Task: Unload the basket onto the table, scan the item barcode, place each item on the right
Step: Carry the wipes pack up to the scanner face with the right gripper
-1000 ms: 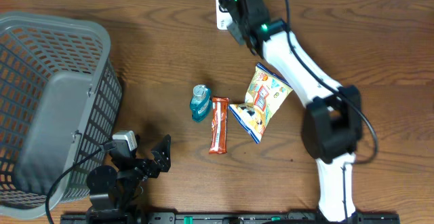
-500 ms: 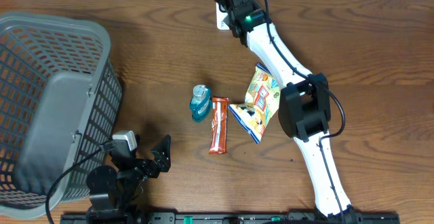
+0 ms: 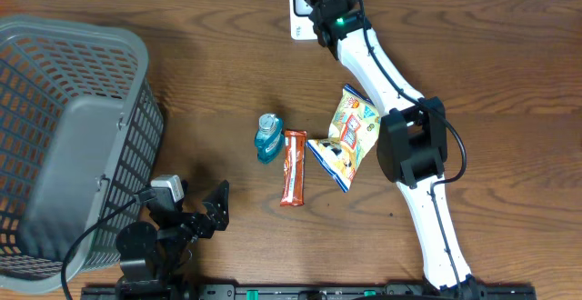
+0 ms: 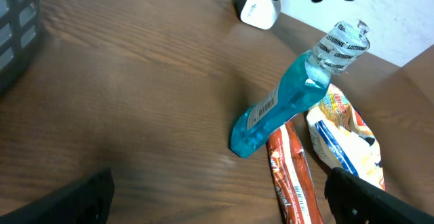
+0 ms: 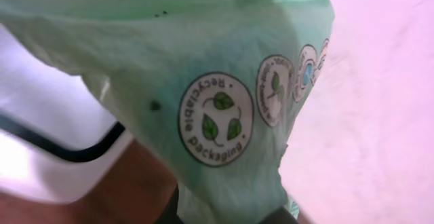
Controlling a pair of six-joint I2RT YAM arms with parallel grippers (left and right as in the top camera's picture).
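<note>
Item under scan: a pale green pack [image 5: 224, 115], printed with recycling marks. It is at the far edge of the table [image 3: 509, 82], just above the white scanner [image 3: 297, 25].

Right jaws: almost fully closed, pinching the pack's thin film. The pack fills the right wrist view, with the scanner's white body and dark trim to the left of it.

Left jaws: spread fully wide and holding nothing, parked at the near left beside the basket [image 3: 73, 136].

Other stock: a bottle [image 3: 267, 137], a bar [image 3: 292, 167] and a snack bag [image 3: 348, 137] lie side by side mid-table, well apart from the scanner.

Finding: no barcode shows on the face turned to the wrist camera. I cannot tell whether the code is on the hidden side.

Recommendation: in my judgement the scan depends on presenting the coded face squarely to the scanner window.
- Turn the wrist slowly and pause at each angle.
- Keep the film taut, since slack film may crease and break the code.
- Hold the pack near the window without pressing on it.
- Keep the jaws off the printed area.
</note>
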